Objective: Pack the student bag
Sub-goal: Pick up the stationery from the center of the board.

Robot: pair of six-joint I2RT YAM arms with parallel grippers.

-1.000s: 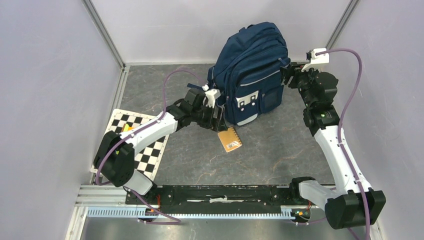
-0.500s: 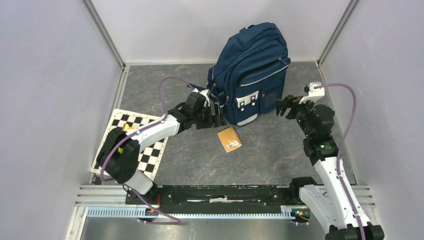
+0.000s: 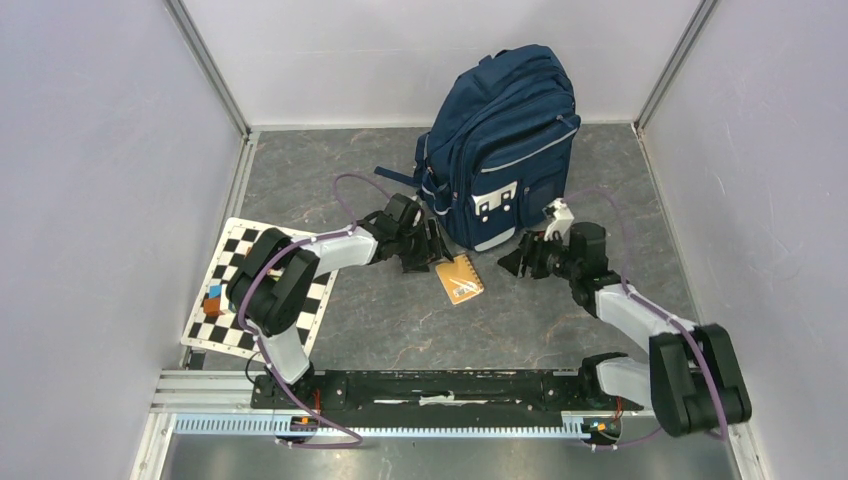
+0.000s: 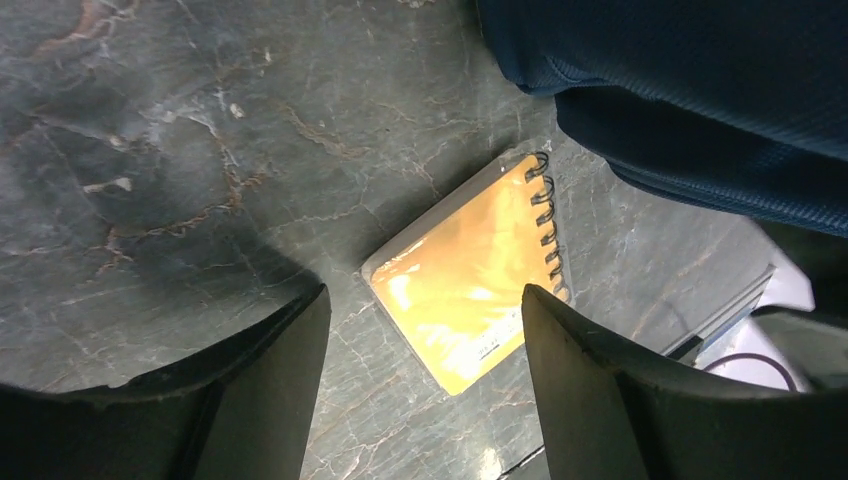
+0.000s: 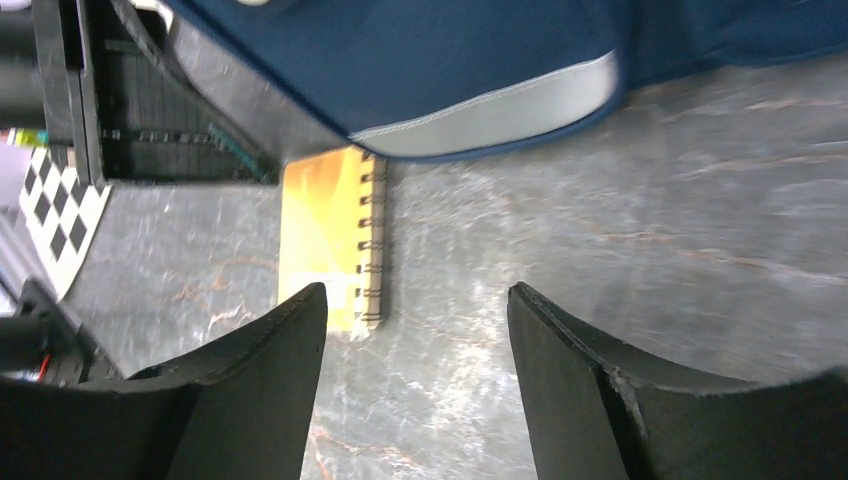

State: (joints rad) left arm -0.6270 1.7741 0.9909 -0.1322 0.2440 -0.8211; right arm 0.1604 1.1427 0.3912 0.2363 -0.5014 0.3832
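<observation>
The step in hand looks to be lifting the spiral notebook off the tabletop so that it can go into the student bag. The left jaws hang just over the yellow cover, spread wide and empty, with the notebook showing between them, while the right jaws, likewise spread and holding nothing, sit low on the notebook's other side, facing its wire binding. A thin book lying flat gives little to pinch, so I would have one side steady the bound edge while the other slips a tip under the plain edge, closes slowly, and makes sure that the whole book is caught and not one leaf. The bag's lower hem lies just beside the notebook's upper corner, perhaps over it, so the closing should keep clear of the fabric. The bag stands upright at the back middle of the tabletop, front toward the arms, well apart from the checkered mat at the left. It is navy fabric, soft and bulging, with a light grey stripe across the front, white buckle patches above the lower pockets and a strap trailing to its left; no open mouth shows from above, so a zip may need undoing first
</observation>
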